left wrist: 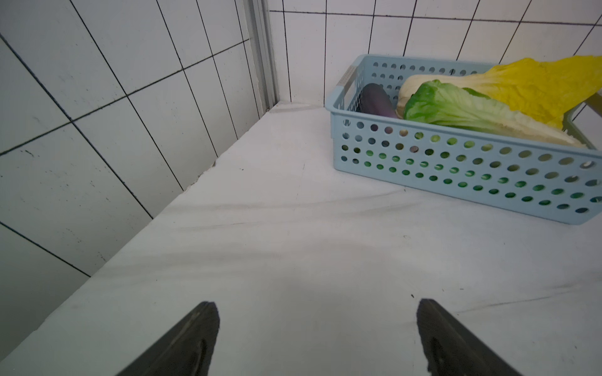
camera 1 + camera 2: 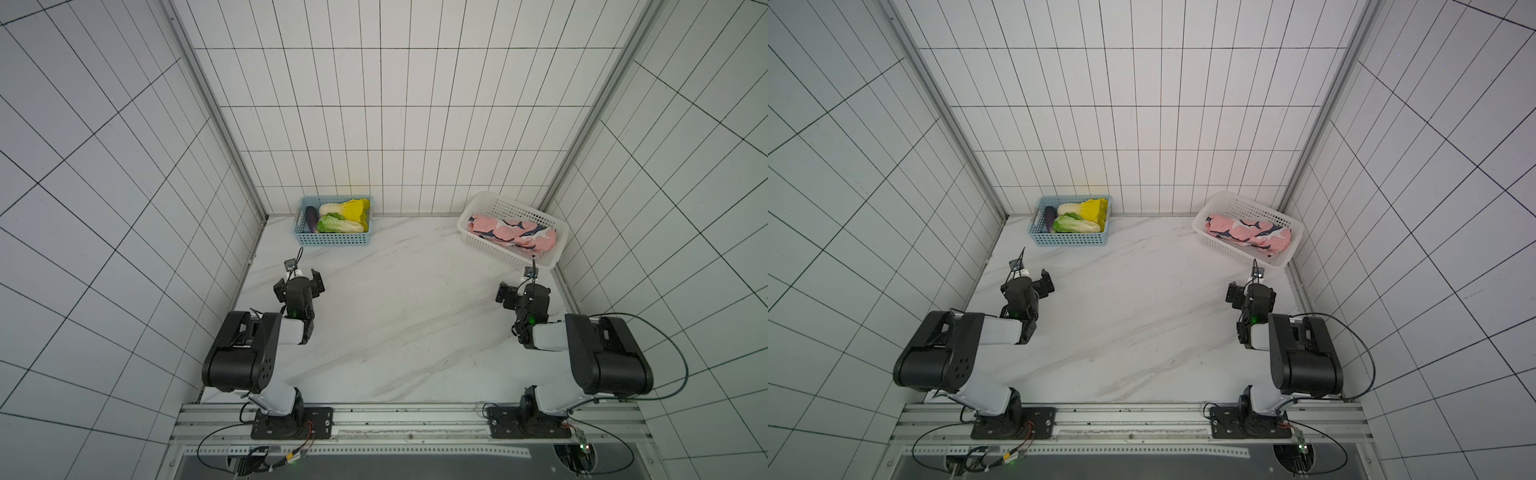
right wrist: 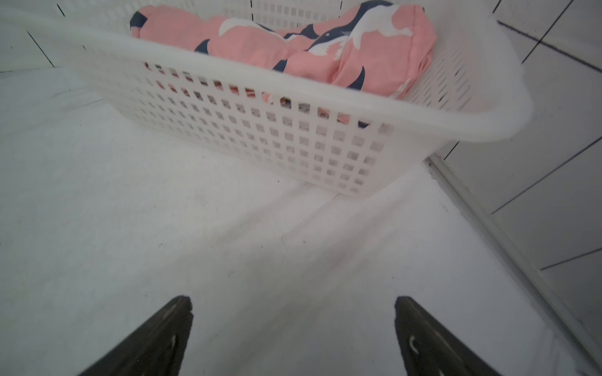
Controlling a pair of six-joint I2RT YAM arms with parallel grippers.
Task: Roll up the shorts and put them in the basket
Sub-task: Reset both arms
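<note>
Shorts (image 2: 513, 235), pink with navy-and-white sharks, lie bundled in a long, rolled-looking heap inside the white basket (image 2: 494, 248). This basket sits askew in the far right corner of the marble-patterned tabletop (image 2: 395, 316), and the bundle fills most of its length. The basket's latticed near wall stands between the fabric and the right end effector (image 3: 293, 301). That end effector hovers over the tabletop close to the wall, near the right edge. Its two fingers (image 3: 156, 335) are spread wide with nothing between them.

Along the far edge, toward the left corner, stands the blue basket (image 2: 332, 240), perforated with round holes. It holds a dark purple eggplant (image 2: 311, 218) at its left end. Beside that lie a green cabbage (image 2: 338, 224) and, behind it, a yellow cabbage (image 2: 353, 207). The left end effector (image 1: 317, 307) hangs over the tabletop a little short of this basket, near the left edge. It is also spread wide and holds nothing. The two baskets are well apart. Tiled walls (image 2: 374, 124) close the tabletop on its left, far and right sides. A metal rail (image 2: 415, 417) runs along the near edge.
</note>
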